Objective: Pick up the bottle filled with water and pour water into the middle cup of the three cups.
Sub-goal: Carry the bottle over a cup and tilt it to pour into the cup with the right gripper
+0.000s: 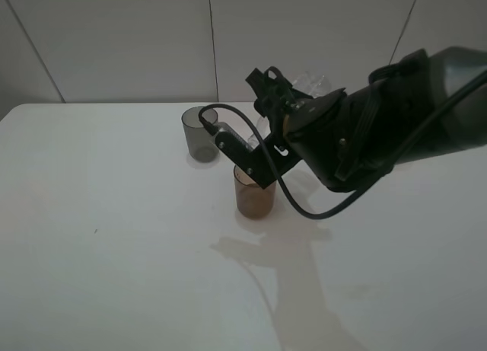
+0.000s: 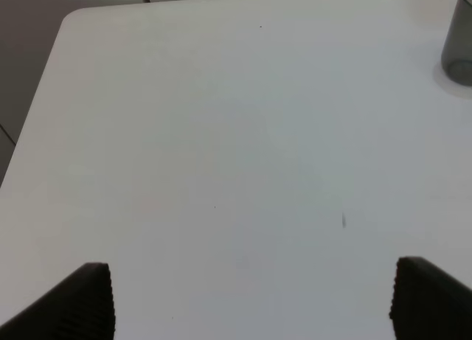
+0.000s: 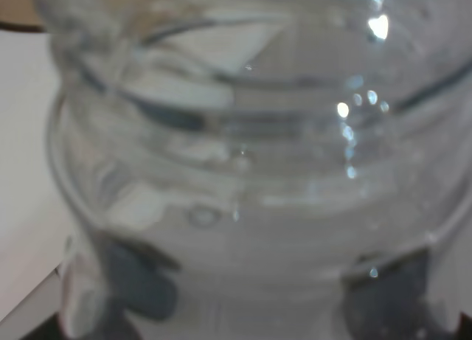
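Nearest the high camera lay the bare white table [image 1: 114,275], with the arm's shadow [image 1: 262,252] on it. Further in stood the middle cup [image 1: 253,195], amber-brown and upright, near the table's centre. The black bracket of the right arm overlapped its rim in that view, the arm stretching in from the right side. The right gripper [image 1: 278,107] was clamped on the bottle [image 1: 310,83], which was held off the table and tilted, up beside the middle cup. Its clear body showed behind the fingers, and its neck was hidden by bracket and cable.

In the right wrist view the bottle [image 3: 243,170] filled the picture, and the dark pads [image 3: 140,281] showed through the plastic on either side. The blur let no writing be read, and the water could not be told from the clear wall.

The left gripper [image 2: 251,303] stood wide apart, with only table between its fingers [image 2: 88,303].

Beyond the middle cup, leftward and apart from it, stood the smoky grey cup [image 1: 200,134], upright. Behind ran white wall panels [image 1: 114,39].
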